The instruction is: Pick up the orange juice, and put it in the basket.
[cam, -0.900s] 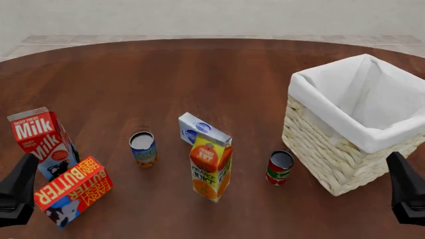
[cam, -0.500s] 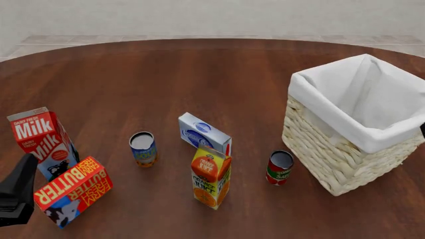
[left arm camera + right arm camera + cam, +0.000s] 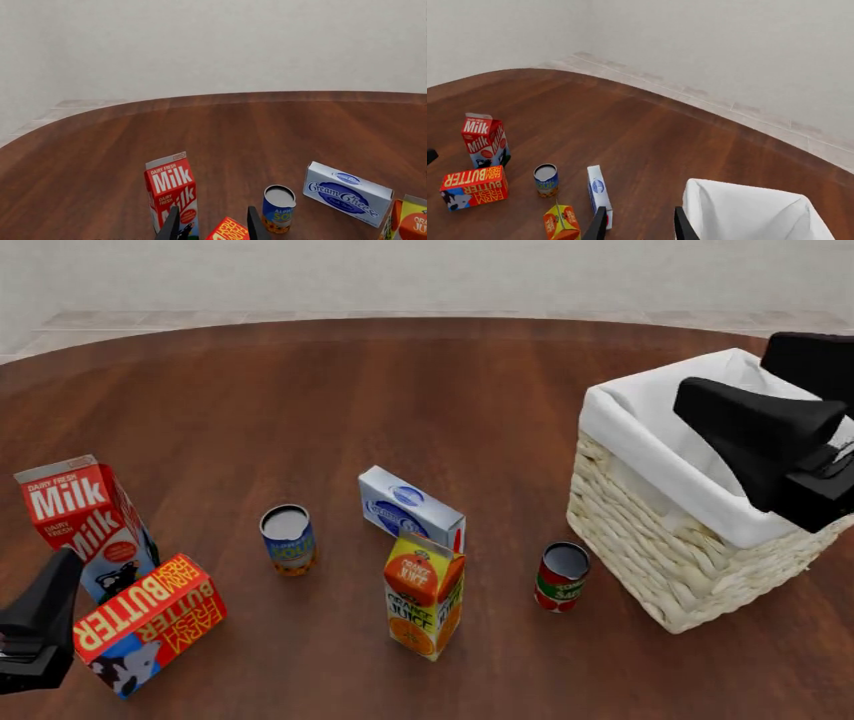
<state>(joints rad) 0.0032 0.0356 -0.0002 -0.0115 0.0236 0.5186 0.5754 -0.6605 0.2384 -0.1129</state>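
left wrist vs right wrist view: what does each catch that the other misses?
Only the left wrist view shows nothing extra; its butter box and orange juice are cut off at the frame edge, and there is no basket.

Only the right wrist view shows the basket with its white lining, plus the whole butter box and the orange juice from above.

Both show the milk carton, the cream cheese box, the blue-labelled can, the wooden table, and their own open fingers.
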